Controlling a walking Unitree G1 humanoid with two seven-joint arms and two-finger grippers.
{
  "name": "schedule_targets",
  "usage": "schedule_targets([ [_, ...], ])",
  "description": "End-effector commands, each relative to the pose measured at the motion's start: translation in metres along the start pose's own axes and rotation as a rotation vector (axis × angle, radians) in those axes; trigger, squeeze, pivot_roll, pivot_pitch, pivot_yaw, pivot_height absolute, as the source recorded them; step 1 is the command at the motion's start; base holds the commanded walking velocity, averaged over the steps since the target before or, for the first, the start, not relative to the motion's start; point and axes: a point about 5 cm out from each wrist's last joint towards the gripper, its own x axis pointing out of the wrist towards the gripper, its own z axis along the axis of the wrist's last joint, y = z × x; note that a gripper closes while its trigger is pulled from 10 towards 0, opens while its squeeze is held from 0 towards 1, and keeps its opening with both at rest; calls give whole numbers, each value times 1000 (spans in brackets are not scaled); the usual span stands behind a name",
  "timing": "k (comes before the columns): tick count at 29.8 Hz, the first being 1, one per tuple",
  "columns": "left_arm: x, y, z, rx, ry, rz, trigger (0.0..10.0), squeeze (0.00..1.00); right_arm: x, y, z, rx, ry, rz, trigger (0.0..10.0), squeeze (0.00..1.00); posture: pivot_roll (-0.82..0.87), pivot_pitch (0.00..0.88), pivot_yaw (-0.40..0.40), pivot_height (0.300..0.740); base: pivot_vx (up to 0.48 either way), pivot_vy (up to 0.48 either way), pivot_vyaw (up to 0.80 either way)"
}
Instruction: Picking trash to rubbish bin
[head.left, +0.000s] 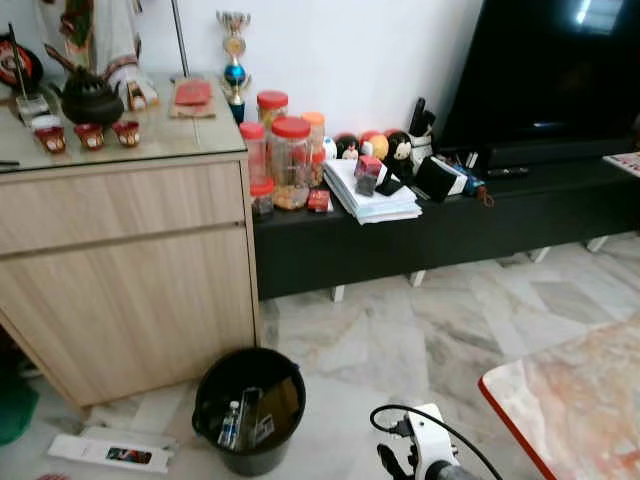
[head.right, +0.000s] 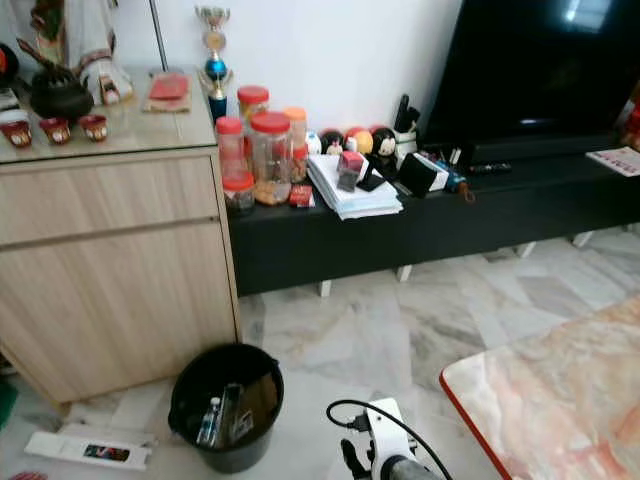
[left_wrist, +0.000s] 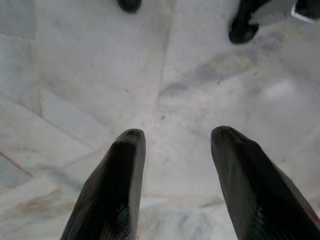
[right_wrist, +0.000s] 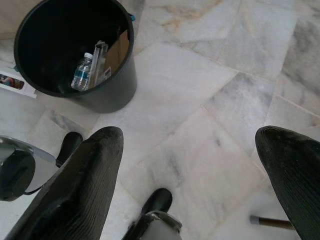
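Right pincer spread above marble floor, beside black bin holding blue-labelled bottle, label unreadable

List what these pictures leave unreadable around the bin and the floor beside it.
- Black bin, left eye view: items under the plastic bottle are hidden by its wall and shadow.
- Flat white packet on the floor: print too small.
- Marble table: cut off by the frame edge.
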Motion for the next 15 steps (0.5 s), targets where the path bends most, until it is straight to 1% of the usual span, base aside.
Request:
schedule_targets([
  [1,-1,4,-7,58,39,5,10000,0,0,-3,4,1,-10,-10,10000,0,138,0,-108,740,0,0,0],
  [3,-2,7,-10,65,47,28,10000,0,0,-3,4,-1,-7,-11,10000,0,137,0,-107,740,0,0,0],
  [5,-2,8,-13,28,39,49,10000,0,0,-3,4,-1,-5,-14,10000,0,137,0,-106,740,0,0,0],
  [6,-2,8,-13,22,39,49,10000,0,0,-3,3,-2,-5,-14,10000,0,137,0,-106,740,0,0,0],
  [8,-3,11,-15,60,44,70,10000,0,0,-4,3,-3,-3,-15,10000,0,138,0,-105,740,0,0,0],
  [9,-3,14,-16,66,44,96,10000,0,0,-4,2,-4,-1,-18,10000,0,139,0,-107,740,0,0,0],
  [10,-6,24,-18,63,44,161,10000,0,-1,-5,1,-5,3,-21,10000,0,141,0,-107,740,0,0,0],
  [11,-6,24,-18,63,44,161,10000,0,-1,-5,1,-5,3,-21,10000,0,141,0,-107,740,0,0,0],
  [12,-8,33,-20,59,46,213,10000,0,-1,-5,1,-6,4,-22,10000,0,141,0,-107,740,0,0,0],
  [15,-9,34,-20,59,47,223,10000,0,-1,-5,1,-6,5,-22,10000,0,141,0,-107,740,0,0,0],
])
